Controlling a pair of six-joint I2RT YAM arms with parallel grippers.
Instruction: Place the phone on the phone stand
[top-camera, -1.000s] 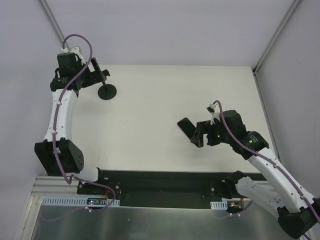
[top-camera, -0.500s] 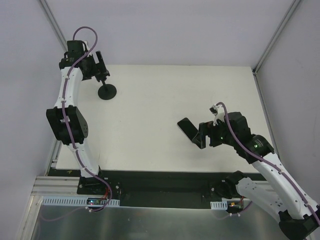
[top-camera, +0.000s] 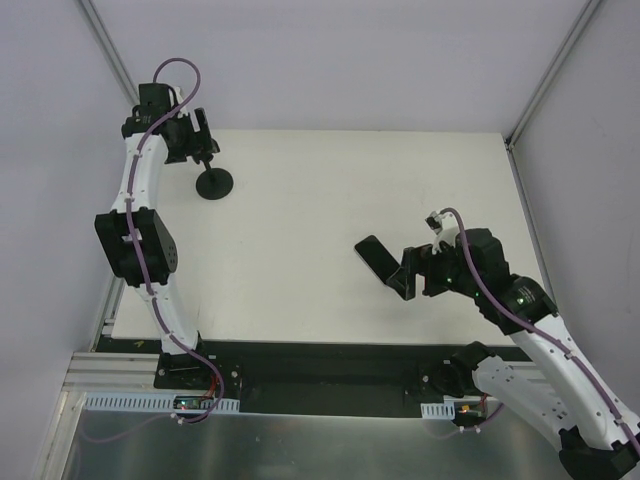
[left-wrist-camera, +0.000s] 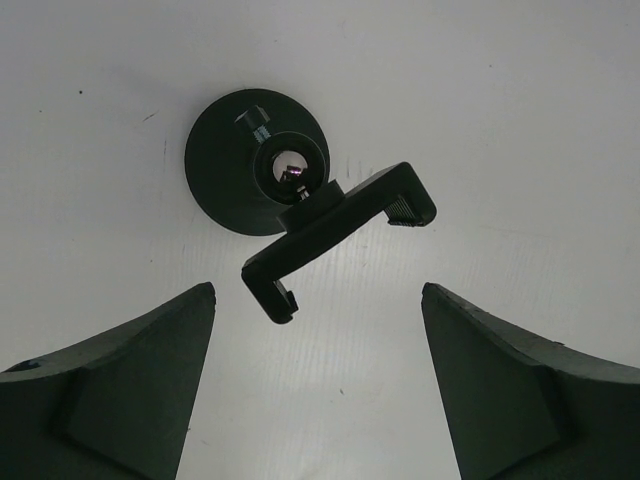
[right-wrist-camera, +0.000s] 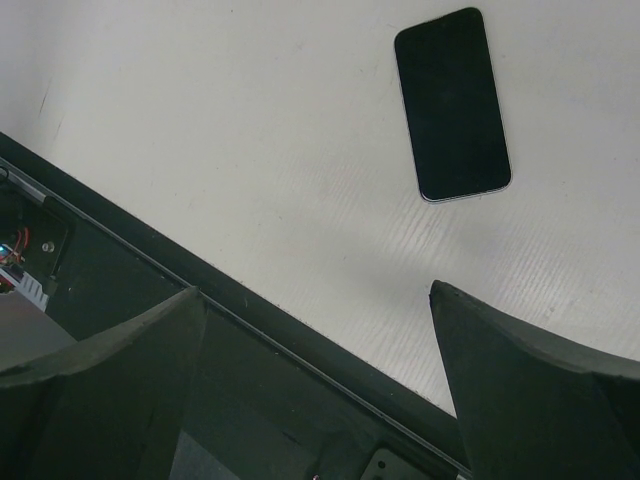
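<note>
The phone (right-wrist-camera: 452, 103) is a glossy black slab lying flat on the white table; the top view shows the phone (top-camera: 373, 256) right of centre. My right gripper (right-wrist-camera: 316, 290) hovers open on its near side, nothing between the fingers; the top view places this gripper (top-camera: 408, 276) just right of the phone. The phone stand (left-wrist-camera: 250, 160), with its black disc base, post and clamp cradle (left-wrist-camera: 340, 215), stands at the far left (top-camera: 213, 182). My left gripper (left-wrist-camera: 318, 290) hangs open above it (top-camera: 200, 145), and the cradle lies just ahead of the fingertips.
A black rail (right-wrist-camera: 150, 270) runs along the table's near edge, right under my right gripper, with electronics below it. The left arm (top-camera: 135, 240) rises tall along the table's left edge. Grey walls and frame posts (top-camera: 545, 85) enclose the table.
The left arm has reached forward and its gripper has come lower over the stand's cradle. The right gripper has risen a little, still beside the phone. The phone and stand have not moved.
</note>
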